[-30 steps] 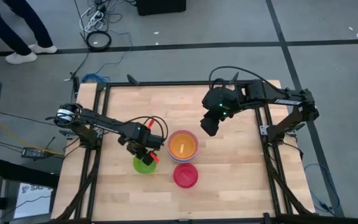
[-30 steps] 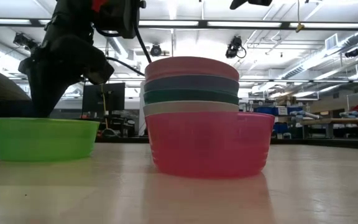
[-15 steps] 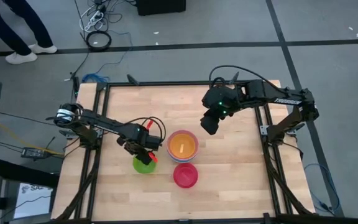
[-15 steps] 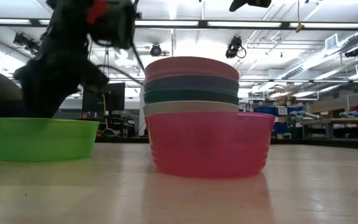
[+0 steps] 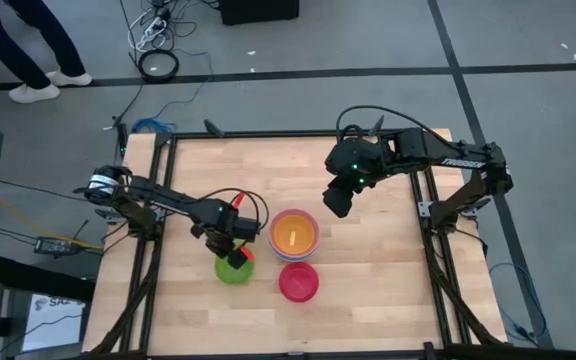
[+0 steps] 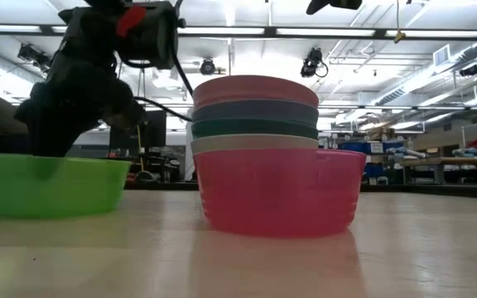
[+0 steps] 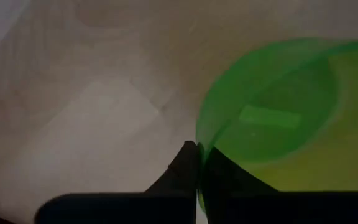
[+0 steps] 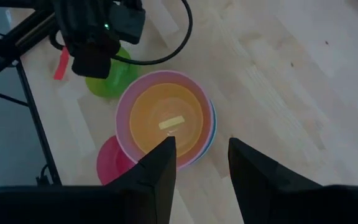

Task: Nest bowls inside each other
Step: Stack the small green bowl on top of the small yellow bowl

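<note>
A lime green bowl (image 5: 234, 270) (image 6: 52, 186) sits on the wooden table left of the other bowls. My left gripper (image 5: 230, 246) (image 7: 197, 163) points down over its far rim and is shut on it. To the right stands a stack of nested bowls (image 5: 294, 236) (image 6: 255, 112), yellow innermost in pink, with blue, teal and white rims showing beneath. A red bowl (image 5: 299, 283) (image 6: 278, 190) rests on its base just in front of the stack. My right gripper (image 5: 336, 202) (image 8: 201, 165) hangs open, high above the table beyond the stack. My left gripper pinches the lime green bowl's far rim (image 7: 199, 134) between its two fingers (image 7: 182, 169), one inside the bowl and one outside. The fingers come from above, pointing steeply down. The bowl's base is still on the table.
Bare wood lies to the right of the bowls and along the near edge (image 5: 368, 300). The black frame rails (image 5: 148, 270) run along both sides of the table. A person's legs (image 5: 28, 50) show on the floor beyond the far left corner.
My left gripper has come down onto the lime green bowl's far rim and taken hold of it. The bowl has shifted slightly on the table, toward the near edge. The stack and the red bowl have not moved.
</note>
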`<state>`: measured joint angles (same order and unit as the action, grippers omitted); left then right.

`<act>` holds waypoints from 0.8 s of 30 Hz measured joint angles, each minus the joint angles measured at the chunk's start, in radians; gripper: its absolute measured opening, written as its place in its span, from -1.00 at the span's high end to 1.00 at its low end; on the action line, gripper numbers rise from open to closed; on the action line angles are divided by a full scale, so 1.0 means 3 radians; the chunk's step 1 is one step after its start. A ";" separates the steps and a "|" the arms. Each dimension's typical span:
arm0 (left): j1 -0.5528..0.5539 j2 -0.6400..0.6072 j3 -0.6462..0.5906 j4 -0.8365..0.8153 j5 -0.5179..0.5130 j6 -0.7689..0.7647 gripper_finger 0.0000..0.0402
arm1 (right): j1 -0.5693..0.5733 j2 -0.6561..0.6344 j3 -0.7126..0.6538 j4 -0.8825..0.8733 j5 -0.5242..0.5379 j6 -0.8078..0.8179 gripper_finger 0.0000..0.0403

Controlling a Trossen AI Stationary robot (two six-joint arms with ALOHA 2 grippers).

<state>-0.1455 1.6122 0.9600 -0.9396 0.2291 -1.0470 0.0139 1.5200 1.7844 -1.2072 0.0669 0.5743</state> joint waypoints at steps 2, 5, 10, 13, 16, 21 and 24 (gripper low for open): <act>0.0000 -0.0049 0.0056 -0.0114 0.0019 -0.0005 0.96 | 0.0000 0.0000 0.0000 -0.0001 0.0001 0.0000 0.33; 0.0000 -0.0241 0.0246 -0.0398 0.0010 -0.0024 0.97 | -0.0001 0.0000 0.0000 -0.0006 0.0000 0.0000 0.33; 0.0044 -0.0679 0.0761 -0.0576 -0.0408 -0.0109 0.98 | -0.0001 0.0000 0.0000 -0.0197 0.0003 0.0054 0.33; 0.0145 -0.0771 0.1099 -0.0498 -0.0750 -0.0047 0.98 | -0.0001 -0.0020 0.0000 -0.0412 0.0098 0.0282 0.33; 0.0286 -0.0686 0.1335 -0.0455 -0.0906 0.0092 0.98 | 0.0007 -0.0117 0.0000 -0.0497 0.0223 0.0452 0.33; 0.0523 -0.0397 0.1522 -0.0257 -0.0907 0.0274 0.98 | 0.0060 -0.0298 0.0000 -0.0520 0.0403 0.0633 0.33; 0.0572 -0.0167 0.1628 -0.0151 -0.0780 0.0359 0.98 | 0.0084 -0.0383 0.0000 -0.0551 0.0485 0.0722 0.33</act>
<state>0.0261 1.5622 1.4484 -0.9848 -0.0051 -0.9393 0.0391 1.4051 1.7844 -1.3724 0.2125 0.7908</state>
